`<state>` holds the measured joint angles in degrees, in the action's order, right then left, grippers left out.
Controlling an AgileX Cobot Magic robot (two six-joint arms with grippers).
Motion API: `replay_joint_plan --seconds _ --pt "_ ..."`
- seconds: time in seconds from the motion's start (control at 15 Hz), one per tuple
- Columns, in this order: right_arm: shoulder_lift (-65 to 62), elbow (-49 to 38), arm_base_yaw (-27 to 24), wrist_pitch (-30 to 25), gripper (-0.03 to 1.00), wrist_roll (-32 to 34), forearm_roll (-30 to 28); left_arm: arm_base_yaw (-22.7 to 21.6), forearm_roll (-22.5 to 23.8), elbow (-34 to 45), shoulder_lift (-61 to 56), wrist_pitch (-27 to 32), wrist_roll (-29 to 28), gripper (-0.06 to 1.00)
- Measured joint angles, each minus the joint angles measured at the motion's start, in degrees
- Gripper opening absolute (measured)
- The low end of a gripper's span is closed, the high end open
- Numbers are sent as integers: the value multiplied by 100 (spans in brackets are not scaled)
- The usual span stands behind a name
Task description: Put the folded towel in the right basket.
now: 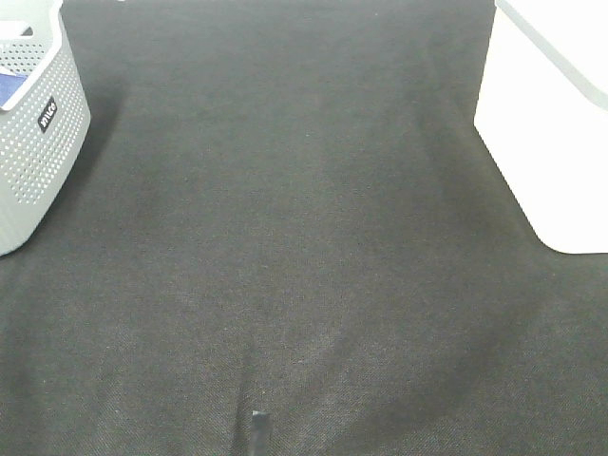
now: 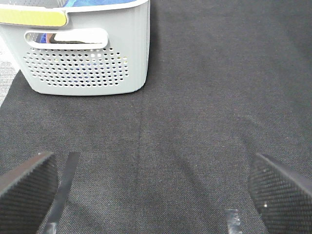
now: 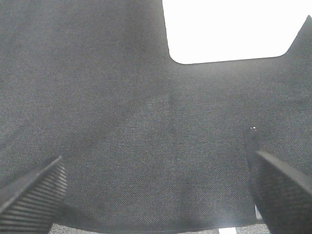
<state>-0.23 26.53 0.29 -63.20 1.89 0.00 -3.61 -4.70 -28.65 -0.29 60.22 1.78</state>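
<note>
A dark cloth table (image 1: pixel 304 247) fills my view. The white right basket (image 1: pixel 546 114) and perforated grey left basket (image 1: pixel 38 142) flank it; something blue inside, possibly the towel (image 1: pixel 11 87). My left claw (image 2: pixel 156 192) and right claw (image 3: pixel 156 195) hang spread, empty.

The high camera looks steeply down on the dark mat (image 1: pixel 304 247), grey basket (image 1: pixel 38 142) at its left edge, white basket (image 1: pixel 551 142) at its right. Each wrist camera sits low, facing its own basket (image 2: pixel 87 53) (image 3: pixel 224 29) across the shared mat.
</note>
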Motion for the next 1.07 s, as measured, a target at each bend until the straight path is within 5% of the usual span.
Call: replay_joint_plan --seconds 1.07 --pt "0 -6 0 0 96 -143 -138 0 0 0 0 0 0 99"
